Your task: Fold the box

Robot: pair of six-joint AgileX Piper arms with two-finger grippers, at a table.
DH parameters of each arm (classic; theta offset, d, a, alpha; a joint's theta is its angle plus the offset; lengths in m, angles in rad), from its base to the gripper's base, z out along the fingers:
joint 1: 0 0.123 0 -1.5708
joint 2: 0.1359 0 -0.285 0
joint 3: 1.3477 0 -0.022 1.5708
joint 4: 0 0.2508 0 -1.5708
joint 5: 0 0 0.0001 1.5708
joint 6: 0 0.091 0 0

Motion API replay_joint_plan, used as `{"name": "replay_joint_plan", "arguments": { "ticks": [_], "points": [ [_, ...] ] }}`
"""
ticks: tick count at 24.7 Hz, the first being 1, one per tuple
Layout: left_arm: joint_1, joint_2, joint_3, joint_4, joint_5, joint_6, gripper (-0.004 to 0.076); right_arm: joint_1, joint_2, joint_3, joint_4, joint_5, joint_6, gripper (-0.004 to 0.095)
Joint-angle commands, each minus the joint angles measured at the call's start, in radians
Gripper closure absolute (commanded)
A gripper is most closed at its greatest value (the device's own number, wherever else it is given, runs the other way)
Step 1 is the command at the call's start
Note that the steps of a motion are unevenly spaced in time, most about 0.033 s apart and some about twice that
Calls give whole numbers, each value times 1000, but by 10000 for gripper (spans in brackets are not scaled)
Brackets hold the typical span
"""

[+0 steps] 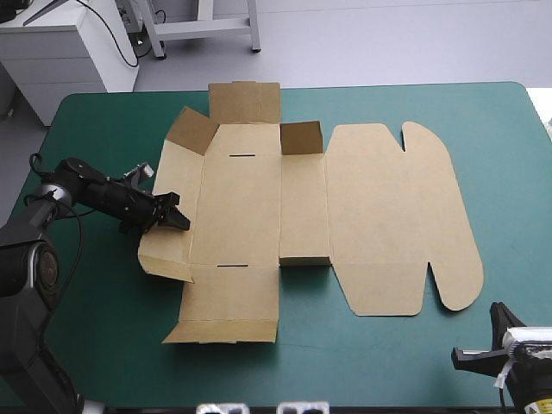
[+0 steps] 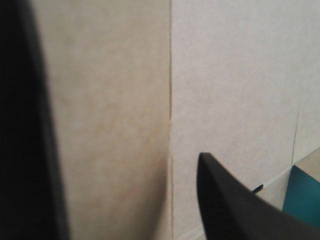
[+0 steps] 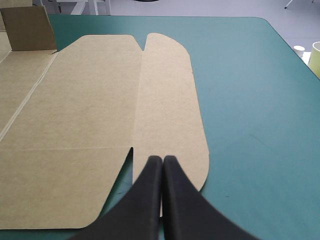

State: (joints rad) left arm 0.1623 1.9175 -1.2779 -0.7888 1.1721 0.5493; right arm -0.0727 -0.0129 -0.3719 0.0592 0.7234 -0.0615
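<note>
The brown box (image 1: 259,207) lies mostly flat in the middle of the table, its lid (image 1: 397,216) spread to the right. Its left wall (image 1: 168,250) is tilted up, and the far flaps (image 1: 246,102) stand raised. My left gripper (image 1: 175,216) is at that left wall; in the left wrist view it (image 2: 120,150) is open, its fingers wide apart with brown board (image 2: 235,75) filling the view ahead. My right gripper (image 1: 483,352) hovers near the table's front right corner. In its own view it (image 3: 162,159) is shut, pointing at the lid's rounded tuck flap (image 3: 165,90).
Teal-green cover (image 1: 509,172) stretches between the lid and the table's right edge, and a band of it (image 1: 103,328) runs along the front left. A small raised flap (image 3: 30,27) shows far ahead of the right gripper.
</note>
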Motion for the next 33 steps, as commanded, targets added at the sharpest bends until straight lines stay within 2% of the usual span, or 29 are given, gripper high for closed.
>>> {"name": "replay_joint_plan", "arguments": {
  "ticks": [1, 3, 13, 20, 22, 25, 27, 30, 33],
  "points": [
    [-14, -31, -20, -19, 87, 11, 705, -3, -23, -32, -2, -75, -7, 928],
    [-3, -31, -50, -16, 122, 21, 724, -3, -23, -32, -2, -75, -7, 928],
    [15, -33, -117, -5, 122, -63, 730, -3, -23, -32, -2, -75, -7, 928],
    [-11, -33, -268, 197, 122, -80, 732, -3, -23, -32, -2, -75, -7, 928],
    [-54, -33, -397, 290, 116, -80, 732, -3, -23, -32, -2, -75, -7, 928],
    [-193, -33, -585, 557, 116, -25, 732, -3, -23, -32, -2, -75, -7, 928],
    [-328, -31, -672, 733, 115, 108, 732, -3, -23, -32, -2, -75, -7, 928],
    [-499, -31, -698, 939, 86, 292, 732, -3, -23, -32, -2, -75, -7, 927],
    [-594, -10, -698, 1056, -42, 315, 732, -3, -23, -32, -2, -75, -7, 928]
  ]
}}
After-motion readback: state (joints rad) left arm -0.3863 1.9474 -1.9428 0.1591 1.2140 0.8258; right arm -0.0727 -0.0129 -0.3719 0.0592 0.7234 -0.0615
